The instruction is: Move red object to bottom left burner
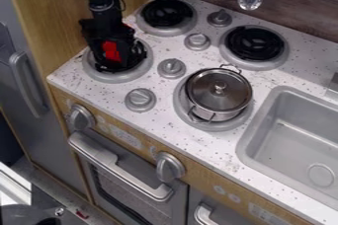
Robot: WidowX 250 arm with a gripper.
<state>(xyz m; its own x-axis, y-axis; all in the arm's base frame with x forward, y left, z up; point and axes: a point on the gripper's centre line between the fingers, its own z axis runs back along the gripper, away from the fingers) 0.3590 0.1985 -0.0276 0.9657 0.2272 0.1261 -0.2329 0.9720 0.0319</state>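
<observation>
Toward ten o'clock, your gripper [117, 63] partly hides the red object [111, 51] and the bottom left burner [109, 77]. I can't tell its opening or grip.

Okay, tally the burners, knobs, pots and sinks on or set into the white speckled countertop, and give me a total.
Round silver-rimmed burners: 4
Round grey knobs: 4
Silver metal pot with lid: 1
Grey rectangular sink: 1
Total: 10
</observation>
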